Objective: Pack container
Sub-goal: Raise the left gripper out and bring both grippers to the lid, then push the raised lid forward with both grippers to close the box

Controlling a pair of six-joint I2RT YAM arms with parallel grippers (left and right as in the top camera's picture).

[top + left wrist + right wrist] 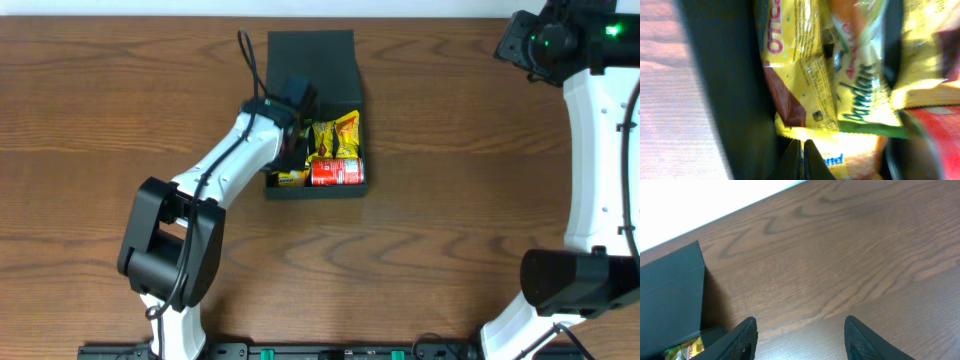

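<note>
The container [312, 60] is a matte black, roughly square rigid box, standing open. Its flap lid lies flat behind it. It sits near the centre of the table [450, 200], partly filled.

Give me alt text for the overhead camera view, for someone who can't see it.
The left arm reaches into an open black container on a wooden table, where yellow snack packets and a red can lie. The right arm stands along the right edge, well clear of it.

"pandan" on yellow-green packet [865, 95]
</note>
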